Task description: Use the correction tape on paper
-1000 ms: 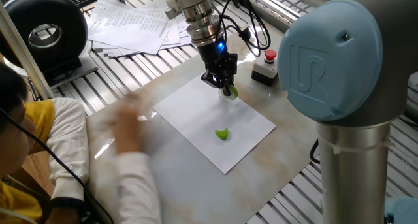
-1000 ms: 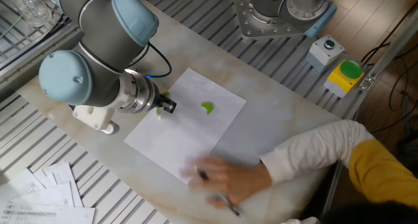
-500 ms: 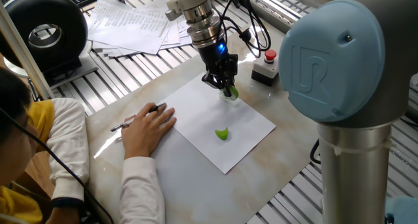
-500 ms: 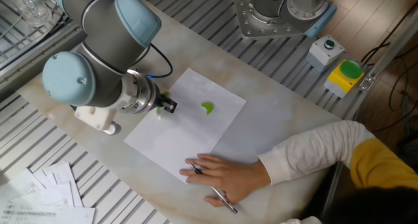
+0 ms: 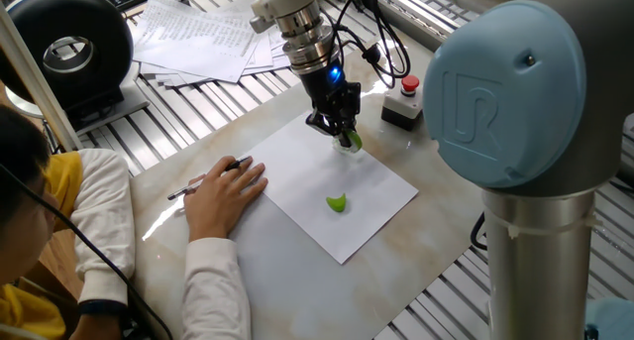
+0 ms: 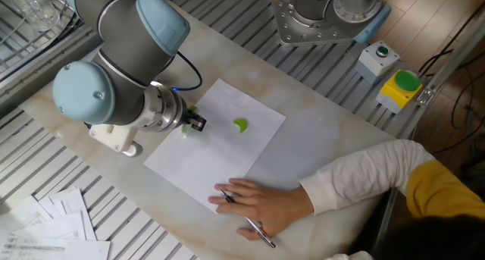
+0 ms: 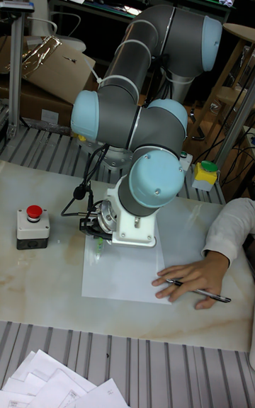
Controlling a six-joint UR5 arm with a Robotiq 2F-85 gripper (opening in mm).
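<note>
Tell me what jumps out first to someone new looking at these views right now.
The gripper presses a green correction tape onto the far part of the paper mid-table. A small green piece lies loose on the sheet, and a person's hand with a pen pins its near corner.

The person's hand (image 5: 226, 188), a blur a second ago, now lies flat on the edge of the paper (image 5: 297, 186). A pen (image 6: 246, 223) lies under it.
</note>
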